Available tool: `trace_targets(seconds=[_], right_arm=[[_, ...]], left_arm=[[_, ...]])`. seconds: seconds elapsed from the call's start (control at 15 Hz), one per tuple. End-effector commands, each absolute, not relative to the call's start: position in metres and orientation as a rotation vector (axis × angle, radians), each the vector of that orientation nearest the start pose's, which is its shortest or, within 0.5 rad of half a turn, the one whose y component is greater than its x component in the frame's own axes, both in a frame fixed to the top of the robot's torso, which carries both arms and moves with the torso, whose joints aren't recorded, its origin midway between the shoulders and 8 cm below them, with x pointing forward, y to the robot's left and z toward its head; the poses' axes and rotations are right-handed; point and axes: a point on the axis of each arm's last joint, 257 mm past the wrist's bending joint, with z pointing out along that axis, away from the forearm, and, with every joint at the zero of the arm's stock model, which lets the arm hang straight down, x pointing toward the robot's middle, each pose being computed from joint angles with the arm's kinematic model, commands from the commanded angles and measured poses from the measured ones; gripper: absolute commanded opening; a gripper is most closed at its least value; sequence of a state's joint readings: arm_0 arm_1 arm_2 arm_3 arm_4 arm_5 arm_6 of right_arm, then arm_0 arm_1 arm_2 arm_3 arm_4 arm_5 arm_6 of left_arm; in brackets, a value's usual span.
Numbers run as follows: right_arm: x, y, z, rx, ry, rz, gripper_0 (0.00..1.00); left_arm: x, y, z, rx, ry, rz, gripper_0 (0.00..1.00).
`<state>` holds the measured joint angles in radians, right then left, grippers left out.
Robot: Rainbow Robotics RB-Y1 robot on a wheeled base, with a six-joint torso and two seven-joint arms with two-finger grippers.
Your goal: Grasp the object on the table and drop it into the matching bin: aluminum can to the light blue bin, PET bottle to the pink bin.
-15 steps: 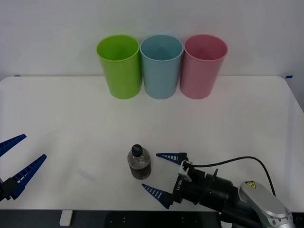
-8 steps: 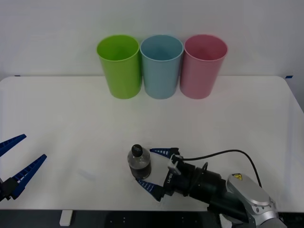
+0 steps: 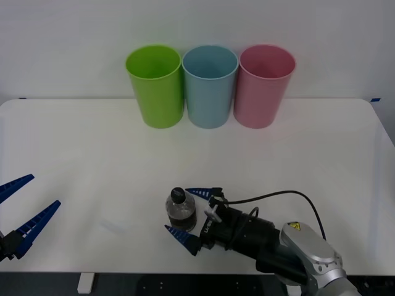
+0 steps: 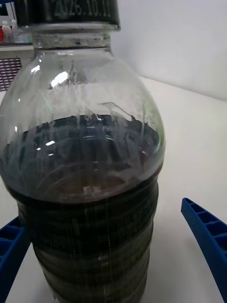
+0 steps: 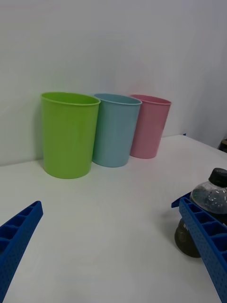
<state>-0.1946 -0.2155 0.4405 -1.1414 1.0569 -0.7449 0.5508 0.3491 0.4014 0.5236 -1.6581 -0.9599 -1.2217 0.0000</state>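
The left gripper [image 3: 23, 217] is cut off at the near left table [image 3: 308, 160] edge, fingers spread and holding nothing; in its wrist view one blue finger [image 5: 203, 236] covers part of the bottle. Counted: one PET bottle [image 3: 181, 211], three bins in a back row — lime green bin [image 3: 155, 86], light blue bin [image 3: 210, 86], pink bin [image 3: 266, 86]. The bottle stands upright near the front edge, clear with black cap, dark band and dark contents, between the spread fingers of the right gripper [image 3: 191, 213], which is not clamped on it.
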Motion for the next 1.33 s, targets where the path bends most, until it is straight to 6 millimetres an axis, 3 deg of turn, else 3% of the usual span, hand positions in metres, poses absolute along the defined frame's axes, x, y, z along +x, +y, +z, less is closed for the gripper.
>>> trace_targets(seconds=[0.07, 0.2, 0.27, 0.33, 0.4, 0.87, 1.33], right_arm=[[0.414, 0.047, -0.322, -1.023, 1.388, 0.703, 1.0], [0.414, 0.046, -0.322, -1.021, 1.39, 0.7, 1.0], [0.414, 0.045, -0.322, -1.026, 1.387, 0.697, 0.71], [0.414, 0.045, -0.322, -1.026, 1.386, 0.695, 0.05], [0.414, 0.045, -0.322, -1.026, 1.386, 0.695, 0.0], [0.419, 0.045, -0.318, -1.022, 1.384, 0.691, 0.0], [0.437, 0.032, -0.297, -0.965, 1.403, 0.678, 0.0]], left_arm=[[0.342, 0.33, -0.169, 0.465, 1.441, -0.567, 1.0], [0.342, 0.33, -0.169, 0.465, 1.441, -0.567, 1.0], [0.342, 0.33, -0.169, 0.465, 1.441, -0.567, 1.0], [0.342, 0.33, -0.169, 0.465, 1.441, -0.567, 1.0], [0.342, 0.33, -0.169, 0.465, 1.441, -0.567, 1.0], [0.342, 0.33, -0.169, 0.465, 1.441, -0.567, 1.0], [0.342, 0.33, -0.169, 0.465, 1.441, -0.567, 1.0]])
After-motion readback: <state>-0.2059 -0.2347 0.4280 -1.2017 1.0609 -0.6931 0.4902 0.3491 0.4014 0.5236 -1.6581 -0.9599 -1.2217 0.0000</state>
